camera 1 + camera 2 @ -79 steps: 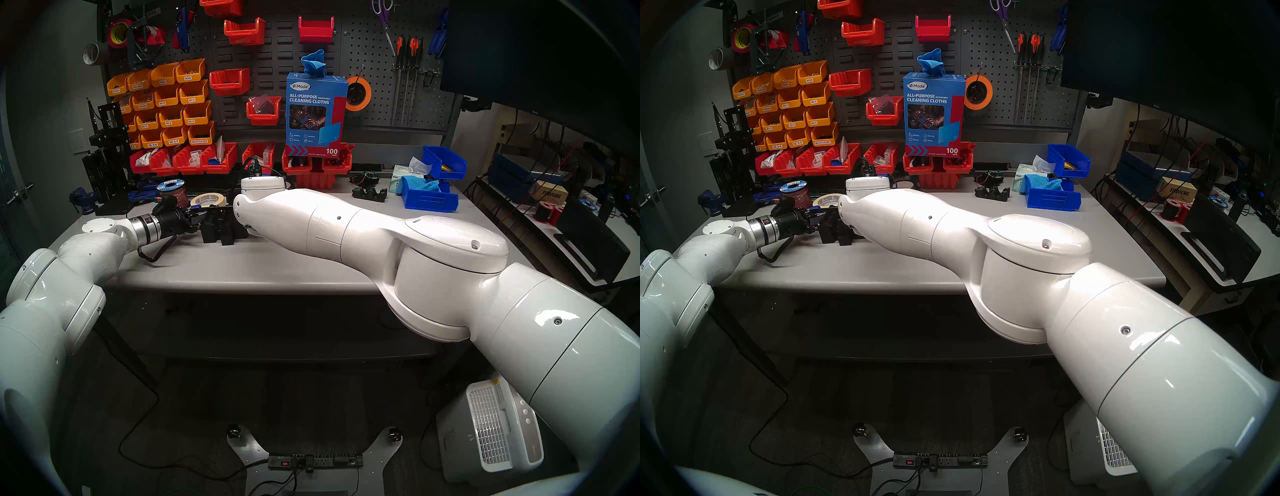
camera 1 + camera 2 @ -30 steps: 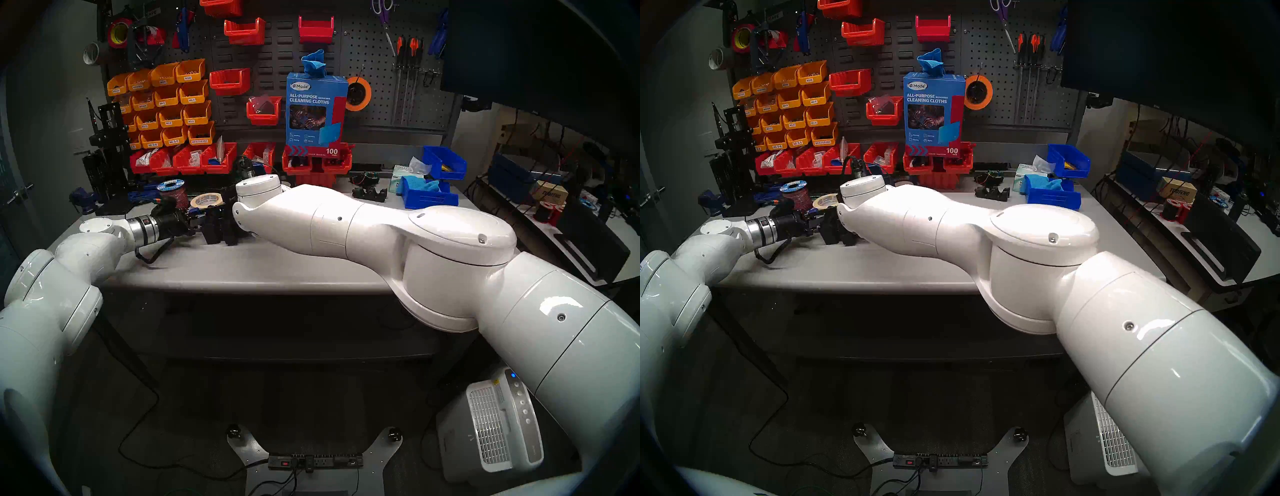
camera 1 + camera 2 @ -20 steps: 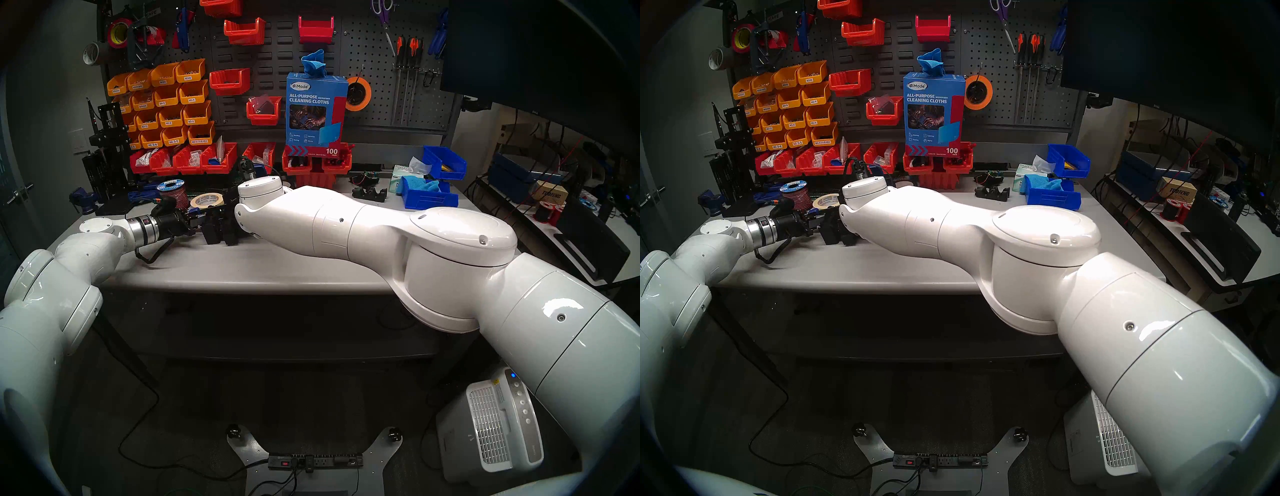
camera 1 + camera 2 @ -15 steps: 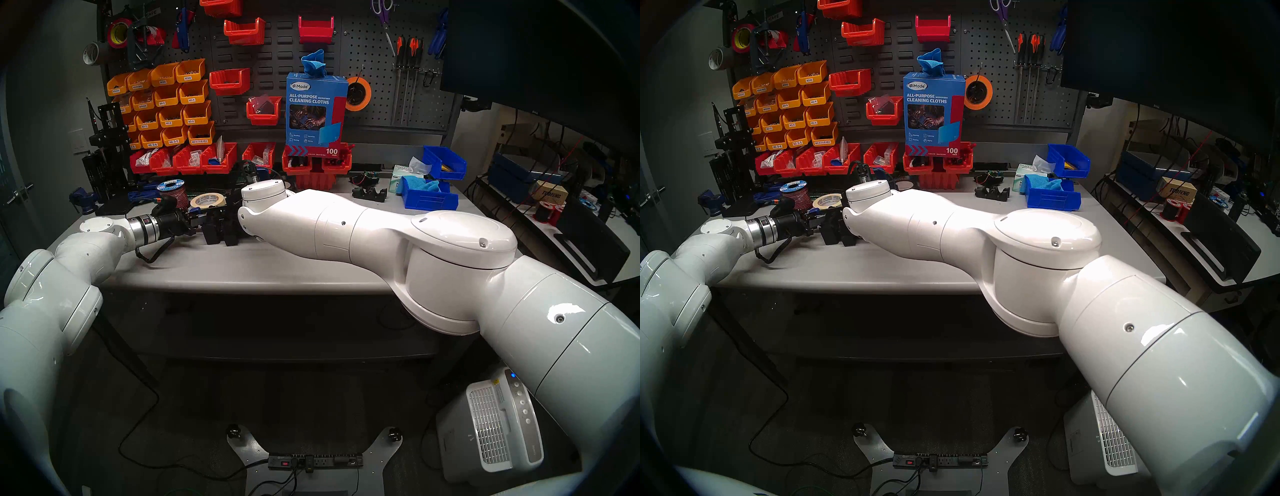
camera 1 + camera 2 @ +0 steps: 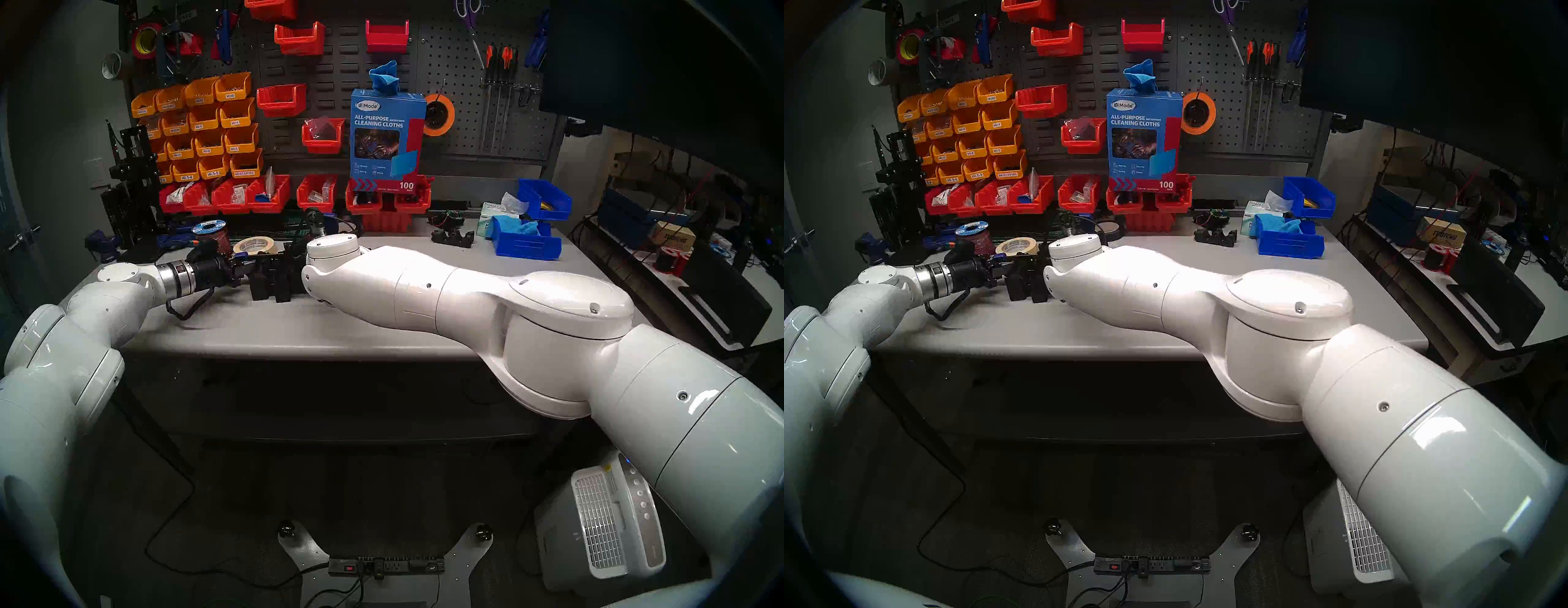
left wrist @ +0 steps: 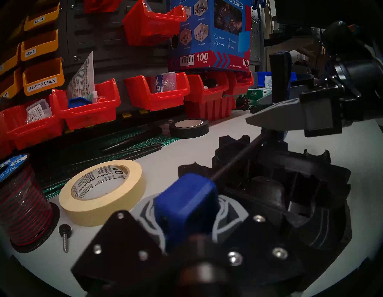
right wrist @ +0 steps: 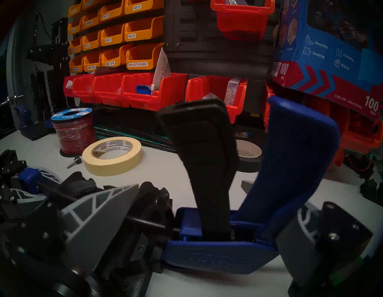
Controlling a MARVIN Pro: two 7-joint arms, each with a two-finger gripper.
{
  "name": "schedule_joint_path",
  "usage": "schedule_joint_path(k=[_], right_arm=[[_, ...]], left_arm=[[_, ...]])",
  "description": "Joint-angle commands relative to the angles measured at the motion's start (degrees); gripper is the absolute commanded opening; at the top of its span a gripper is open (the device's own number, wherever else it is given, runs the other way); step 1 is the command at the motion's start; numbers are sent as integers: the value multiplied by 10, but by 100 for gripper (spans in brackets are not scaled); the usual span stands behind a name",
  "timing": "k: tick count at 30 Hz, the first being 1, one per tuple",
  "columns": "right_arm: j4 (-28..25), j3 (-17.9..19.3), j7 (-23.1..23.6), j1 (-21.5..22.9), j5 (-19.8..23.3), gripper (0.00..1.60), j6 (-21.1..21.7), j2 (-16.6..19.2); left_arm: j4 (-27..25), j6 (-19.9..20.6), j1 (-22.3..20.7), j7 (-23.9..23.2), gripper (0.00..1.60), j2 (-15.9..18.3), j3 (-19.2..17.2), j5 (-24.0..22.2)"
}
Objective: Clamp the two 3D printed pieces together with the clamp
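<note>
Head view: two matte black blocky printed pieces (image 5: 271, 284) together on grey bench, between both arms.
Left wrist: left gripper (image 6: 186, 209) pinched on blue-jawed black-bar clamp (image 6: 186, 199).
Right wrist: right gripper (image 7: 204, 238) spread wide astride clamp body; trigger unsqueezed.
Risk: squeeze twists bar, pieces slip.

Left arm (image 5: 85, 314) reaches in low and near level, left gripper (image 6: 186, 207) closed on the clamp. Right arm (image 5: 424, 288) stretched across toward it, right gripper (image 7: 196, 238) near level, fingers (image 7: 97, 219) spread wide
</note>
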Motion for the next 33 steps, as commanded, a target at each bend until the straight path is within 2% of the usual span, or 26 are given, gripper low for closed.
schedule_joint_path(k=[1, 33], right_arm=[[-50, 0, 27, -7, 2, 160, -6, -22], [-149, 2, 11, -7, 9, 160, -40, 14]], left_arm=[[-32, -7, -33, -22, 0, -22, -5, -5], [-31, -8, -31, -23, 0, -18, -6, 8]])
